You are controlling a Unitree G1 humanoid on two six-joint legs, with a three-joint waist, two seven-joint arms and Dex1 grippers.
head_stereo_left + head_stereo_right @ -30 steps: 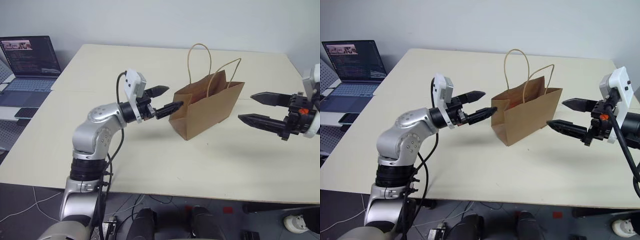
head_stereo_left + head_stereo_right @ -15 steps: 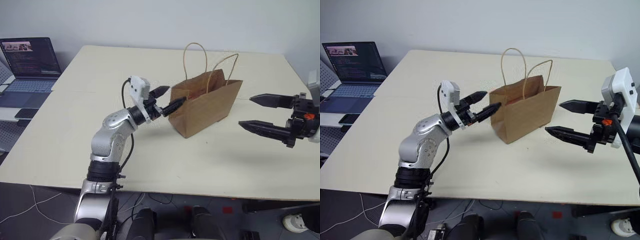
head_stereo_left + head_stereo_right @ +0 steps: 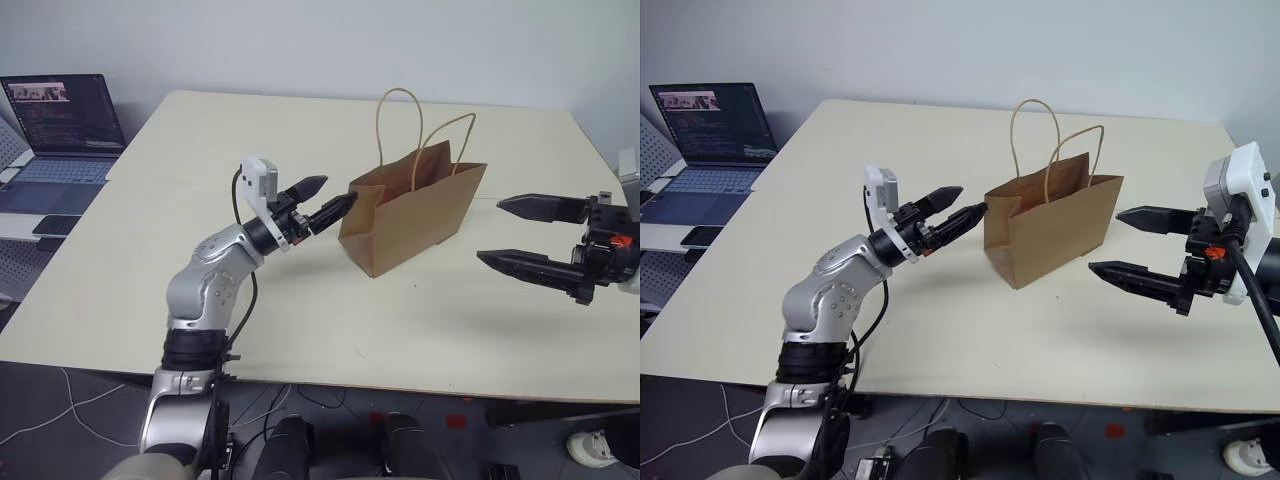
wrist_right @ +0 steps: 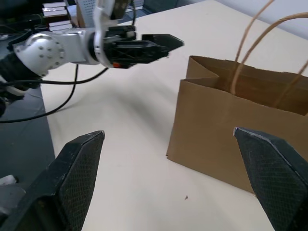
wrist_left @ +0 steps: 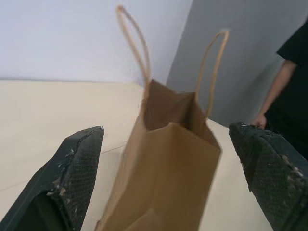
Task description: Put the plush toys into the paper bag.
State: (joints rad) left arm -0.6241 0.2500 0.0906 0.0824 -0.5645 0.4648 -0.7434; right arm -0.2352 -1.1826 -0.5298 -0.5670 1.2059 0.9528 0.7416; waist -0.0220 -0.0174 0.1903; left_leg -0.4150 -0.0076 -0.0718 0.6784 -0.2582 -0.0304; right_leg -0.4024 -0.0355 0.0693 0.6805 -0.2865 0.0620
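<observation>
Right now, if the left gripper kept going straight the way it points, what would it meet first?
Most likely the paper bag: the open left gripper points at its near narrow side, and the wrist view shows the bag centred between the fingers.

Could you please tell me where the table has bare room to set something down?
The table is bare between the paper bag and the far edge, and along the near edge. It is tight beside the bag, where the open left gripper and open right gripper flank it.

The paper bag stands upright near the middle of the worktop, with the left hand just beside its left end, the right hand apart on its right, and a laptop off the worktop's far-left side.
</observation>
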